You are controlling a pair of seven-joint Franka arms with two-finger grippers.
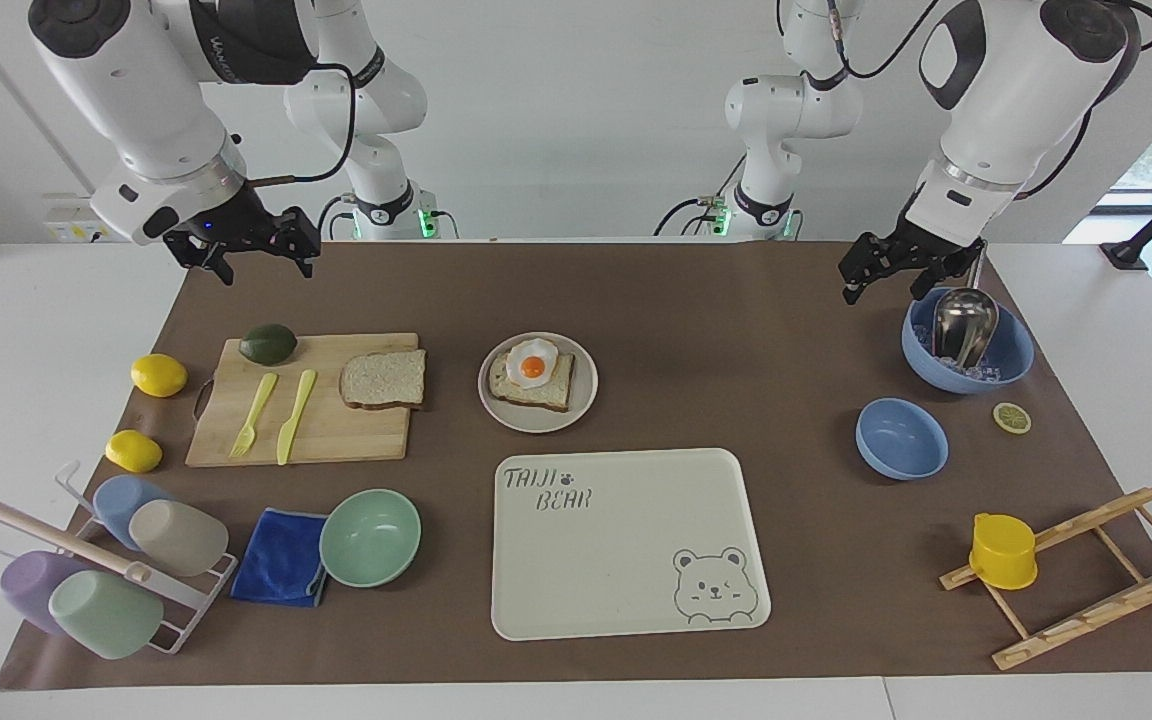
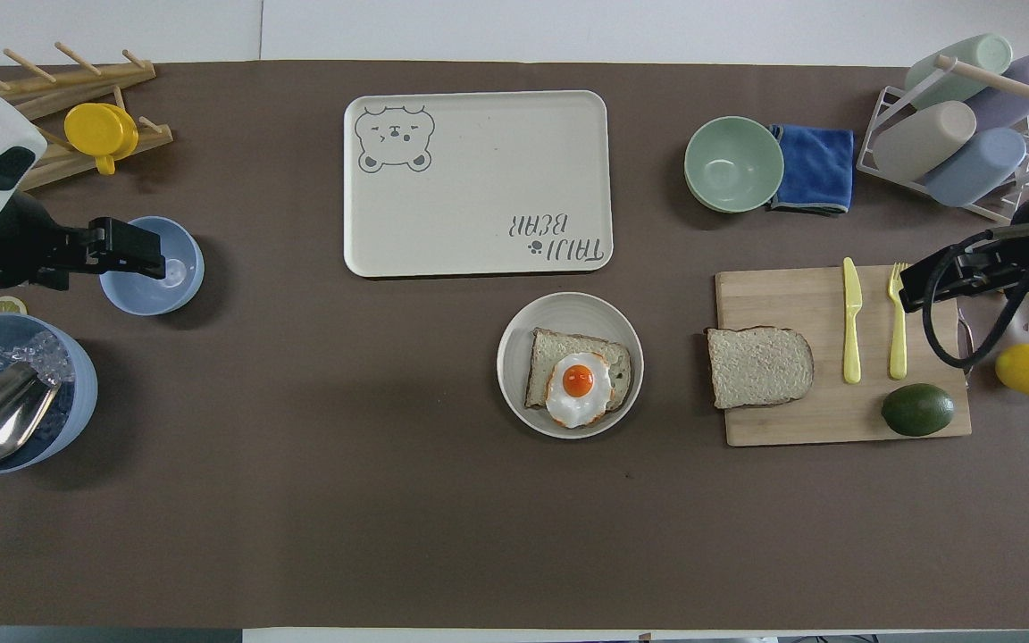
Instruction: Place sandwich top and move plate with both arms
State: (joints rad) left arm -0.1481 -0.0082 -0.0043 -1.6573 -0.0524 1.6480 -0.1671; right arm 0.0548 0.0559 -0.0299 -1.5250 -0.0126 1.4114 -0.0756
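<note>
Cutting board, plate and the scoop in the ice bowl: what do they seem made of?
Cutting board: looks like pale wood, matte, faint grain. Plate: smooth matte grey-beige, ceramic or plastic, can't tell. Scoop: shiny silver with reflections, likely metal.

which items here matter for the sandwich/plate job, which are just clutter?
Job:
- plain bread slice, on the cutting board
- plate holding the egg bread
- left end effector and right end effector, both open, raised

Clutter:
- bear tray
- green bowl
- avocado
- lemons
- cup rack
</note>
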